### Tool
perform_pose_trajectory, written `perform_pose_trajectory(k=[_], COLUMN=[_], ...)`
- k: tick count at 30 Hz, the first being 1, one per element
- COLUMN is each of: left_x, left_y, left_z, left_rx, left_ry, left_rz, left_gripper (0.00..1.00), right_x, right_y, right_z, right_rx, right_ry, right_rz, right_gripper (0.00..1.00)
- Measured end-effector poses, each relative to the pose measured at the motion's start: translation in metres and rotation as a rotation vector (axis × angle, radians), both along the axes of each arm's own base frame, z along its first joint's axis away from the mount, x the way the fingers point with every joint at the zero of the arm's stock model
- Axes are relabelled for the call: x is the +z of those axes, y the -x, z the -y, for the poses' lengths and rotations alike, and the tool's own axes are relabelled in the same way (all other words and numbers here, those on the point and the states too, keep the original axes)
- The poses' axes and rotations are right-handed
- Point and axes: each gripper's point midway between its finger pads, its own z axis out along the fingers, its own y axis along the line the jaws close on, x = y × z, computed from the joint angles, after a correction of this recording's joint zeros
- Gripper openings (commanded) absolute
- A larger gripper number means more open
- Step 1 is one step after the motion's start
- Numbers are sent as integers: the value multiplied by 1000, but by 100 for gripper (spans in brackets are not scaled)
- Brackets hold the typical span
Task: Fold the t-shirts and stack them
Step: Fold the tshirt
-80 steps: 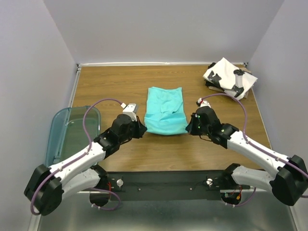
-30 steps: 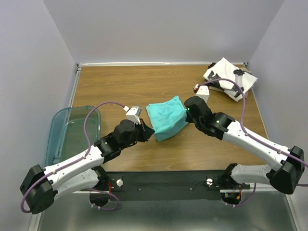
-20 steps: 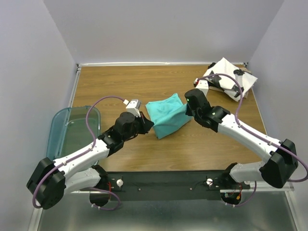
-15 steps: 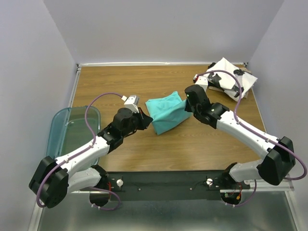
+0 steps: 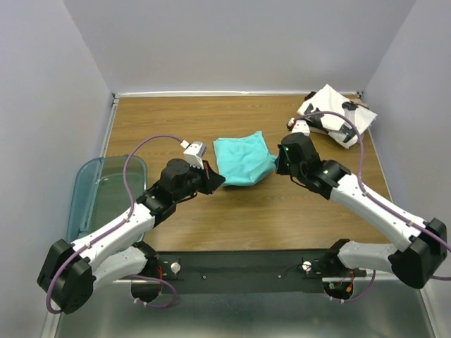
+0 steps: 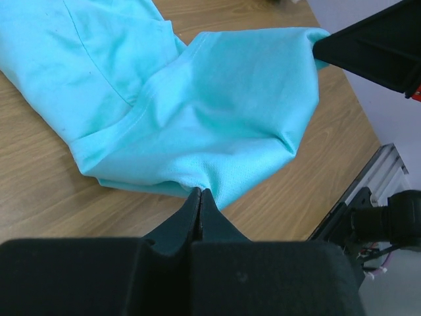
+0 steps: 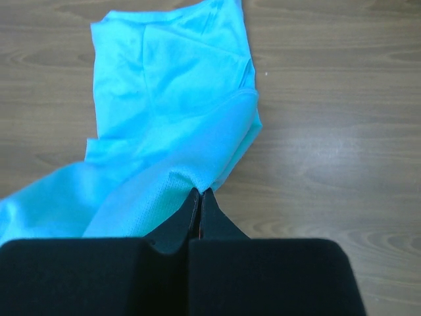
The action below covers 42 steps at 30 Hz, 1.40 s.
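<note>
Tee point(image 5: 243, 160) between left pincer point(image 6: 200, 195), right pincer point(image 7: 199, 194) (both pinching).

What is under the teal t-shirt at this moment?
The teal t-shirt is folded over itself on the wooden table, pinched by the left gripper and right gripper. Anything beneath the cloth is covered.

Teal tee point(image 5: 243, 160): plain soft cloth, partly folded, rumpled bundle at centre of table point(image 5: 176, 113). Far part flat on table. Near edge raised and doubled over, sagging between two pinched corners: left gripper point(image 6: 199, 195) clamps left corner, right gripper point(image 7: 199, 195) clamps right corner.
White tee point(image 5: 330, 111): black blotchy print, folded, lying at table's far right corner.
</note>
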Motion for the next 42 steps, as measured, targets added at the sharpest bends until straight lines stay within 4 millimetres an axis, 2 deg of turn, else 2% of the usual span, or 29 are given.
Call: perform_pose_trajectory(k=[2, 6, 13, 16, 19, 29, 34, 42], left_x=[-1, 6, 17, 21, 23, -4, -3, -5], left_y=[7, 23, 57, 70, 73, 56, 43, 8], left_z=[-3, -3, 4, 8, 10, 19, 22, 7], left_rx=[-13, -54, -135, -166, -164, -99, -74, 16], left_ry=[-7, -6, 10, 24, 36, 32, 51, 87], left_rz=[0, 10, 15, 8, 2, -53, -42, -22], left_gripper=[0, 0, 0, 0, 0, 0, 0, 0], right_x=[-3, 3, 10, 11, 12, 23, 31, 31], right_y=[13, 37, 77, 90, 95, 74, 51, 19], right_z=[3, 4, -9, -14, -12, 7, 5, 0], right_rx=[24, 72, 160, 184, 180, 41, -21, -75], right_ry=[-11, -58, -100, -107, -108, -73, -32, 31], right_rz=[-26, -51, -92, -106, -107, -6, 49, 91], right_gripper=[0, 0, 0, 0, 0, 0, 0, 0])
